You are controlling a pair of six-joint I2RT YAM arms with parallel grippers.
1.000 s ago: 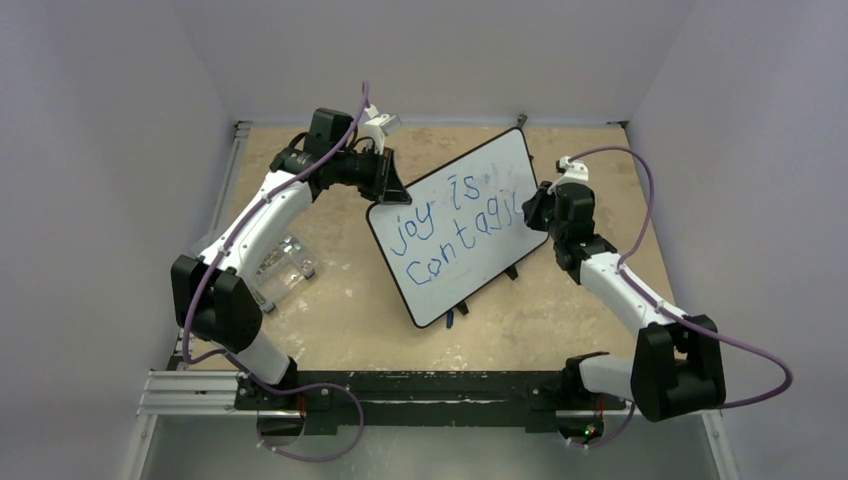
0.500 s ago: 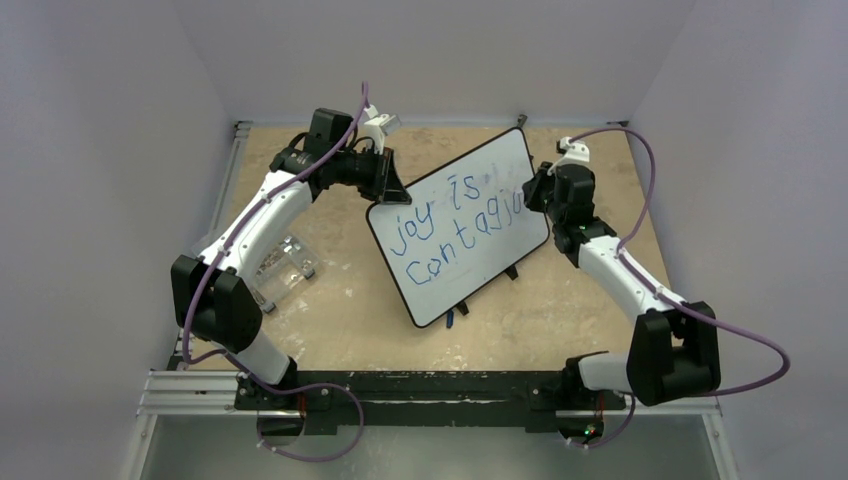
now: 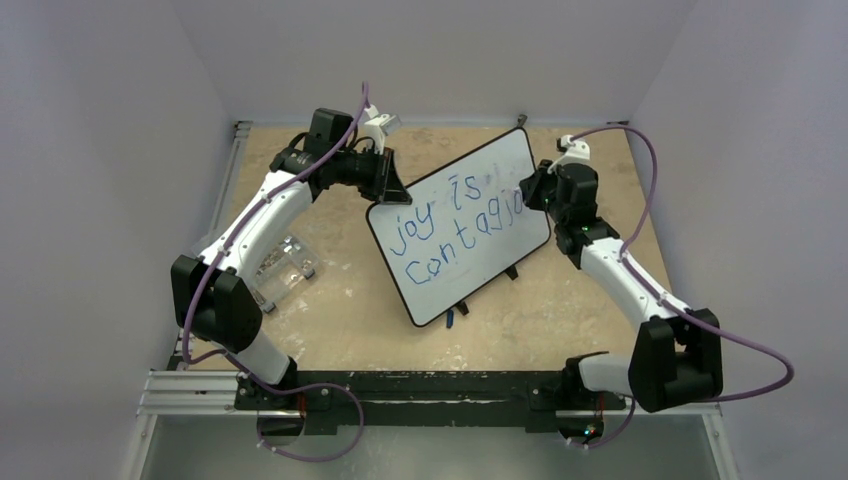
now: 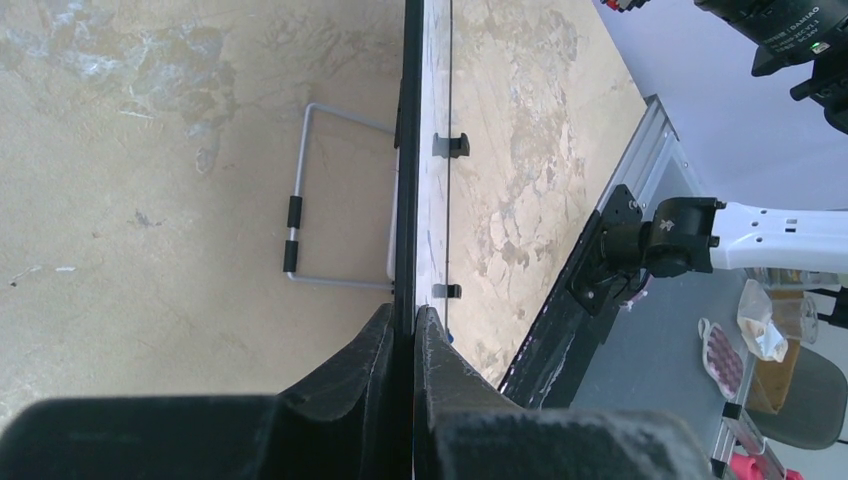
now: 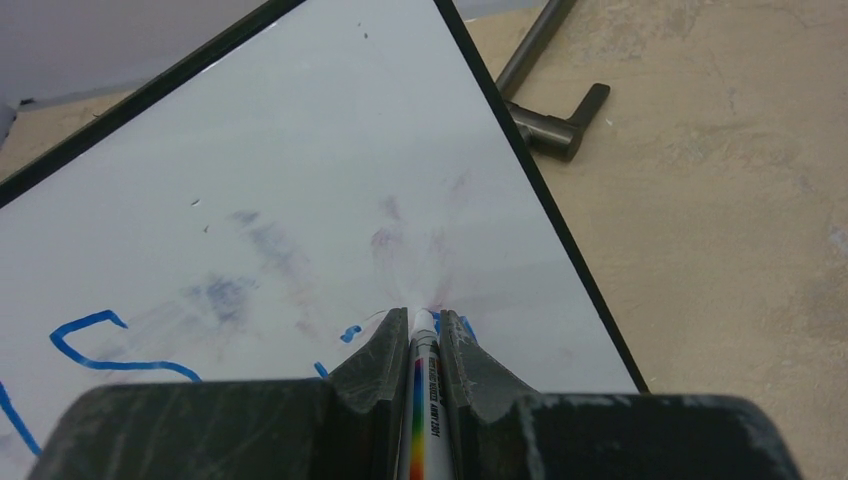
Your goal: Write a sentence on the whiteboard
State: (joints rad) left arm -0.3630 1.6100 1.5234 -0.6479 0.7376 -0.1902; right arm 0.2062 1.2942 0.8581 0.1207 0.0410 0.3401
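On the surface (image 3: pixel 350 300), roughly mid-way, the whiteboard (image 3: pixel 505 160) stands tilted w/ the blue sentence (image 3: pixel 450 228) across it in two lines, "joy is" on top. L pincer (image 4: pixel 412 320) is clenched on the board's edge at its left-hand corner. R pincer (image 5: pixel 424 325) grasps a marker (image 5: pixel 424 400), tip on the board at the end of the second line, near the right-hand edge.

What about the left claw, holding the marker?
No, the left claw pinches the board by its frame; the marker sits in the right claw.
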